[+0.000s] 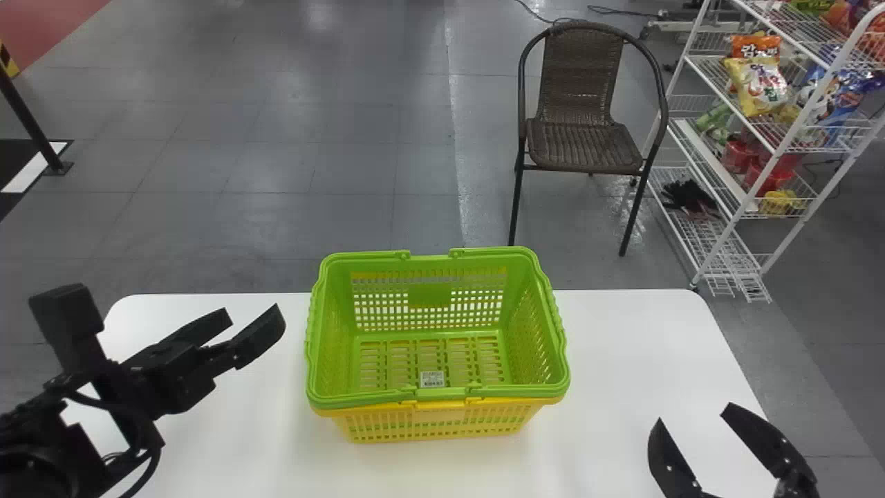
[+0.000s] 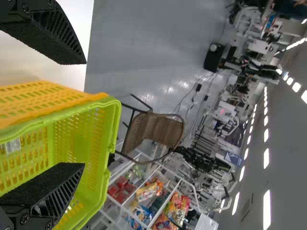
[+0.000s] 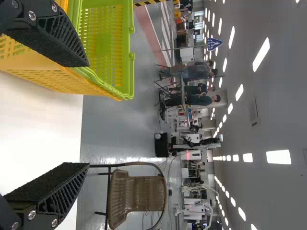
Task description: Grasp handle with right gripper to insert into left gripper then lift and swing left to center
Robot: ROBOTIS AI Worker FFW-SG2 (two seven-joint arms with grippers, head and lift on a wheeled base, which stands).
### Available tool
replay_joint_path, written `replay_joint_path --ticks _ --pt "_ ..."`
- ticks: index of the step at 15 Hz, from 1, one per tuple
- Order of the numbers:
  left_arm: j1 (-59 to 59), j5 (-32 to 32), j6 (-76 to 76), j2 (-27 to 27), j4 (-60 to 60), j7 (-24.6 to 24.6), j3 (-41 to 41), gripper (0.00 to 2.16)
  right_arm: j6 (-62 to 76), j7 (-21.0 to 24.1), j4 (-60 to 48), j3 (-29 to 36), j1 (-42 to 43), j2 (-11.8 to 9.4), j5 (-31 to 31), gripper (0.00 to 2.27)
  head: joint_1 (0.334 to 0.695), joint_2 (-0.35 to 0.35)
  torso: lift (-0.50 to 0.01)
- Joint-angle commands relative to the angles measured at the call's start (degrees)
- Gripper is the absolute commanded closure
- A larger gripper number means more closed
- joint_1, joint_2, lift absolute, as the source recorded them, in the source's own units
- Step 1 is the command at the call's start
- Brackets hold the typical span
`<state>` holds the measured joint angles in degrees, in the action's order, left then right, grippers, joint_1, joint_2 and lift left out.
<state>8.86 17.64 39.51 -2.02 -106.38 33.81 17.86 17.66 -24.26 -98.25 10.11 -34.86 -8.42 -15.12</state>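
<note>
Jaws spread apart, the black left gripper (image 1: 253,316) and black right gripper (image 1: 694,414) flank stacked green-and-yellow perforated plastic baskets (image 1: 429,398).

Black cables (image 1: 154,463) loop behind the black left tool (image 1: 250,319); silver screws (image 3: 31,214) stud the right tool (image 1: 695,415), its dark fingers (image 3: 53,189) ribbed.

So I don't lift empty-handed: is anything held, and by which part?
Nothing is held: the left gripper and right gripper are both open, clear of the green basket.
</note>
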Motion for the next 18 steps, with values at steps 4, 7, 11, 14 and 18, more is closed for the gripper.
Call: replay_joint_path --ticks 4,7,11,14,18 --pt "-11.59 -0.07 15.12 -0.35 10.49 4.42 0.42 0.03 0.83 0.00 -0.01 0.00 -0.48 0.07 -0.09 0.07 0.695 -0.073 0.000" --pt "-15.28 -0.15 16.70 -0.70 15.76 5.39 0.42 0.03 1.01 0.00 -0.01 0.09 -0.56 0.16 -0.09 0.08 0.695 -0.095 0.000" --pt "-18.44 0.29 17.23 -1.93 22.00 6.70 0.42 0.03 1.71 0.00 -0.01 0.26 -0.83 0.16 -0.09 0.08 0.695 -0.102 0.000" --pt "-20.73 -0.24 16.88 -2.46 26.22 6.88 0.34 0.03 1.71 0.00 -0.01 0.26 -0.83 0.16 -0.09 0.08 0.695 -0.104 0.000" --pt "-22.31 -0.15 16.88 -3.07 29.03 7.41 0.25 0.03 1.89 0.00 -0.01 0.53 -1.09 0.25 -0.09 0.08 0.695 -0.099 0.000"
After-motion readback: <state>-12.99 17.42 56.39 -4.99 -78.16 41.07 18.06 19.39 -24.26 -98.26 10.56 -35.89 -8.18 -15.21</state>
